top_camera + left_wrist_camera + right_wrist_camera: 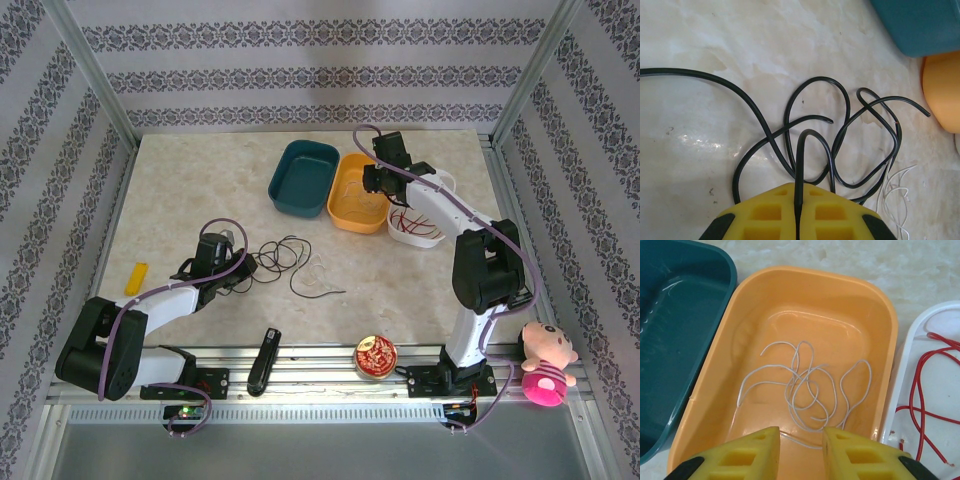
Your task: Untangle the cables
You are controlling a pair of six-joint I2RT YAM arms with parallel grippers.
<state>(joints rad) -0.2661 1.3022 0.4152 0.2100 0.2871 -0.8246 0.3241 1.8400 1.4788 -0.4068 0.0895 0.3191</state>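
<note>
A black cable (840, 130) lies in tangled loops on the marble table, and one strand of it runs between the yellow fingers of my left gripper (799, 192), which is shut on it. Thin white cable (897, 190) lies beside the loops. From above, the left gripper (243, 268) sits at the left end of the black cable (290, 255). My right gripper (801, 440) hangs open over the orange tray (815, 272), where a white cable (810, 385) lies loose. A red cable (920, 385) rests in the white tray (905, 355).
A teal tray (300, 180) stands left of the orange tray (335, 215) and the white tray (412, 240). A yellow piece (137, 277) lies at the far left. A black tool (264, 360), a red tin (375, 357) and a pink plush toy (545, 365) line the near edge.
</note>
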